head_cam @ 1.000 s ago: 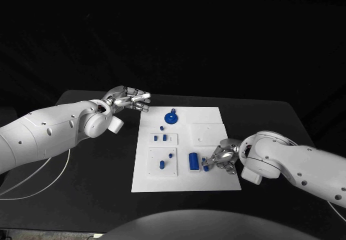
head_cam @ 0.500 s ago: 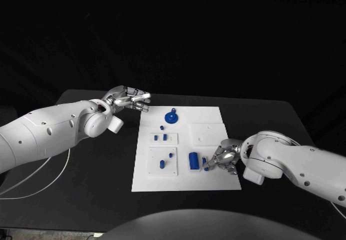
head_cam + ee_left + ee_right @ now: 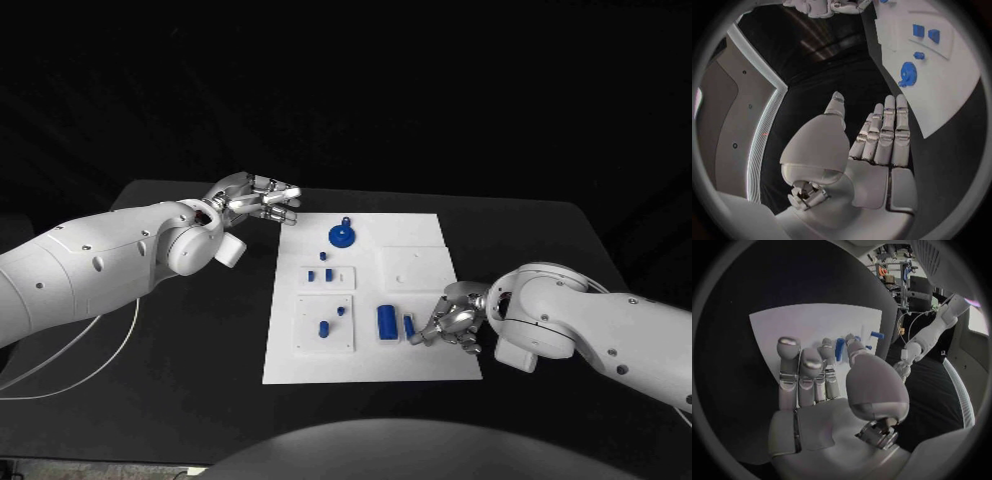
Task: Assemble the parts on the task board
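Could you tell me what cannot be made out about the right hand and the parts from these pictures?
- Head view: whether the right hand actually holds the small blue part; the fingers cover the contact.
- Right wrist view: the fingers hide much of the task board.
- Head view: the shapes of the small parts on the board's inset plates are too small to tell.
- Left wrist view: the circle's edge cuts off the board.
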You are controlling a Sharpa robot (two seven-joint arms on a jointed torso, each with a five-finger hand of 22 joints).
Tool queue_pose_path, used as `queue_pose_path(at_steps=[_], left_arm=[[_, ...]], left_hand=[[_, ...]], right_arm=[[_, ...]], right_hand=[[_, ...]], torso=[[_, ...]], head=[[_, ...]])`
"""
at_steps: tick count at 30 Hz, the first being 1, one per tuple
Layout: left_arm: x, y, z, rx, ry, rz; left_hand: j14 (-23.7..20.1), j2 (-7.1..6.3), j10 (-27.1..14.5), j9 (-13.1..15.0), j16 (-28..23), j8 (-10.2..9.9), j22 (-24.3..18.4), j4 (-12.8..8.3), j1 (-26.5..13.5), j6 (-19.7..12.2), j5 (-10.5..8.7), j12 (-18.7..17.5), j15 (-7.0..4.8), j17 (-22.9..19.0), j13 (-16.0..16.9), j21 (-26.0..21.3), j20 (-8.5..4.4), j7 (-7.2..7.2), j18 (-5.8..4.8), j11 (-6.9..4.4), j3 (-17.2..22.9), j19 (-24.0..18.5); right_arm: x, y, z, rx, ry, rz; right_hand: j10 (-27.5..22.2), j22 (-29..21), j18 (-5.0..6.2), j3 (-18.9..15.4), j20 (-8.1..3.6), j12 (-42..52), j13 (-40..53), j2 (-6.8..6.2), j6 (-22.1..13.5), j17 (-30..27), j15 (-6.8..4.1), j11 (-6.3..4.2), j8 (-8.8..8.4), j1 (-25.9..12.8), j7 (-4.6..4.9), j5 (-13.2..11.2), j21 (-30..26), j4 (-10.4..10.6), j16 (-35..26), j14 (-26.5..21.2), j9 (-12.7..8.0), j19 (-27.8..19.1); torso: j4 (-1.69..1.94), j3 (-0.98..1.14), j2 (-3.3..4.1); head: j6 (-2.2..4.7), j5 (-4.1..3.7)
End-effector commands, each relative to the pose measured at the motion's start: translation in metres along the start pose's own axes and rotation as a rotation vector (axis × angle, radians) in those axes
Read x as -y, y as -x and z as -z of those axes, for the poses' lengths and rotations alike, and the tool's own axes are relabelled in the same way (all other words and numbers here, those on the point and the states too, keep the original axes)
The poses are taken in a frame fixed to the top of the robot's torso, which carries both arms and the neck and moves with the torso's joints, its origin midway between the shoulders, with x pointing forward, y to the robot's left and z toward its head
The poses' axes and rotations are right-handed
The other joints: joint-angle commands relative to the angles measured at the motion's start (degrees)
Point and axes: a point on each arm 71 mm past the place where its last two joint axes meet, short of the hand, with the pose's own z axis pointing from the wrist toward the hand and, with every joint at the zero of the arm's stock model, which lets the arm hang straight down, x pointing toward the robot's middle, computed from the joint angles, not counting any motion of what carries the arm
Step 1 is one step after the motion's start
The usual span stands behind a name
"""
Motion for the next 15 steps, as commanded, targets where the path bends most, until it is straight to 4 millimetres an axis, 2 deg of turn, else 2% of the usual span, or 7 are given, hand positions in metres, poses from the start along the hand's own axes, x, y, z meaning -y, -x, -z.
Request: queue_pose_path(at_steps=[1, 5, 12, 14, 15], left_arm=[[-0.0002, -0.0022, -0.0001, -0.019, -0.002, 0.001], [-0.0004, -0.0018, 0.0001, -0.018, -0.002, 0.0], [-0.0006, -0.0018, 0.0002, -0.018, -0.001, 0.0], [-0.0005, -0.0025, 0.0001, -0.021, 0.0, 0.001], [-0.0005, -0.0028, 0.0, -0.022, 0.001, 0.001]], left_hand=[[-0.44, 0.48, -0.36, -0.07, -0.06, -0.34, -0.02, -0.23, 0.12, -0.3, 0.33, 0.06, 0.03, 0.1, 0.08, -0.23, 0.27, -0.06, 0.11, -0.09, 0.04, -0.16], [-0.48, 0.44, -0.46, -0.09, -0.06, -0.36, -0.03, -0.3, 0.01, -0.48, 0.24, 0.04, 0.05, 0.1, 0.07, -0.25, 0.29, -0.05, 0.11, -0.06, -0.07, -0.19], [-0.46, 0.35, -0.45, -0.09, -0.05, -0.36, -0.03, -0.12, -0.08, -0.54, 0.19, 0.04, 0.05, 0.1, 0.07, -0.26, 0.29, -0.06, 0.11, -0.06, 0.02, -0.2], [-0.49, 0.27, -0.5, -0.09, -0.06, -0.36, -0.03, -0.03, -0.15, -0.58, 0.17, 0.03, 0.05, 0.1, 0.07, -0.27, 0.29, -0.04, 0.11, -0.05, 0.02, -0.21], [-0.5, 0.25, -0.54, -0.09, -0.07, -0.37, -0.03, 0.04, -0.2, -0.66, 0.17, 0.02, 0.06, 0.09, 0.07, -0.27, 0.3, -0.04, 0.11, -0.03, 0.04, -0.21]], right_arm=[[-0.0003, -0.0016, 0.0003, -0.015, 0.008, 0.048], [0.0002, -0.001, 0.0001, -0.012, 0.004, 0.051], [-0.0017, -0.0001, -0.0012, 0.007, 0.0, 0.057], [-0.0022, 0.0006, -0.002, 0.016, -0.003, 0.06], [-0.0022, 0.001, -0.0026, 0.02, -0.005, 0.06]], right_hand=[[0.12, 3.97, 0.5, -0.47, 0.42, 0.03, -0.1, 0.54, 0.46, 0.07, 0.37, 0.34, 0.1, 0.04, -0.02, 0.08, -0.34, -0.11, -0.1, 0.15, 0.06, 2.91], [0.14, 3.98, 0.47, -0.59, 0.39, 0.05, -0.11, 1.36, 0.49, 0.04, 0.34, 0.3, 0.08, 0.4, -0.09, 0.01, -0.3, -0.79, -0.15, 0.15, 0.02, 2.92], [0.17, 3.96, 0.42, -0.07, 0.31, 0.1, -0.1, 3.96, 0.55, 0.04, 0.25, 0.17, 0.07, 0.51, -0.27, -1.18, -0.31, -2.9, -0.17, 0.16, -0.34, 2.94], [0.16, 3.95, 0.4, 1.52, 0.27, 0.08, -0.12, 4.21, 0.58, 0.05, 0.21, 0.13, 0.05, 0.91, -0.35, -4.1, -0.35, -3.22, -0.16, 0.17, -0.49, 2.93], [0.18, 3.97, 0.36, 4.5, 0.22, 0.08, -0.11, 3.46, 0.55, 0.01, 0.14, 0.19, -0.01, 0.89, -0.35, -6.53, -0.26, -2.88, -0.23, 0.14, -0.74, 2.96]], torso=[[0.07, -0.02, 0.01], [0.09, -0.07, 0.02], [0.04, -0.05, 0.02], [0.11, -0.07, 0.01], [0.14, -0.07, -0.01]], head=[[-0.31, 0.0], [-0.58, 0.04], [-0.62, -0.04], [-0.62, -0.15], [-0.66, -0.14]])
